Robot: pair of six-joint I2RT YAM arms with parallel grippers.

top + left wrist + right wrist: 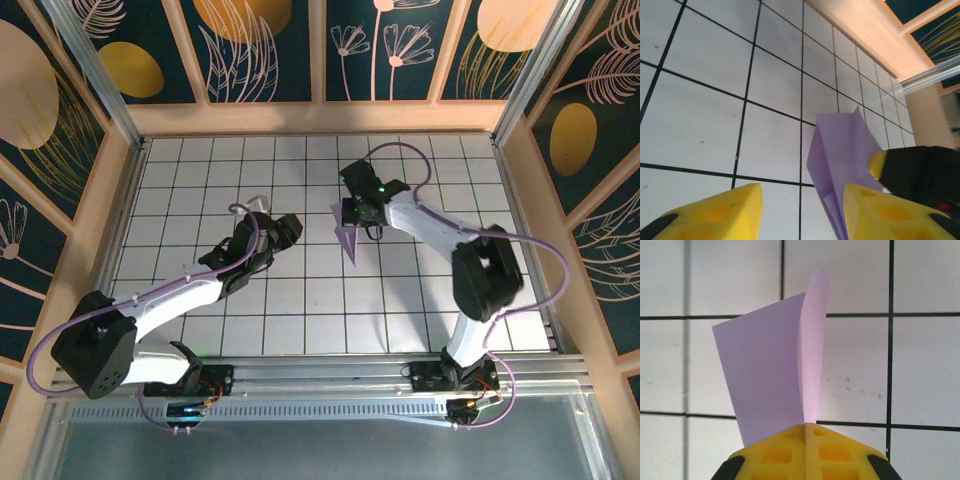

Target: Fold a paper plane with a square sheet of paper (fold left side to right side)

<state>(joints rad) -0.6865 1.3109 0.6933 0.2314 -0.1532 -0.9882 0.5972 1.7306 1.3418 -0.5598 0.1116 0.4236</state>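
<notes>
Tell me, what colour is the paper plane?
Lavender, a light purple. The paper plane shows best in the right wrist view.

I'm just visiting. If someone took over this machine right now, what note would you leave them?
Right end effector: shut on the paper plane.
Left end effector: open, holding nothing, close beside the paper plane.
Done: sheet folded into a pointed dart.
Left: probably just press the creases and set it down on the table.
</notes>
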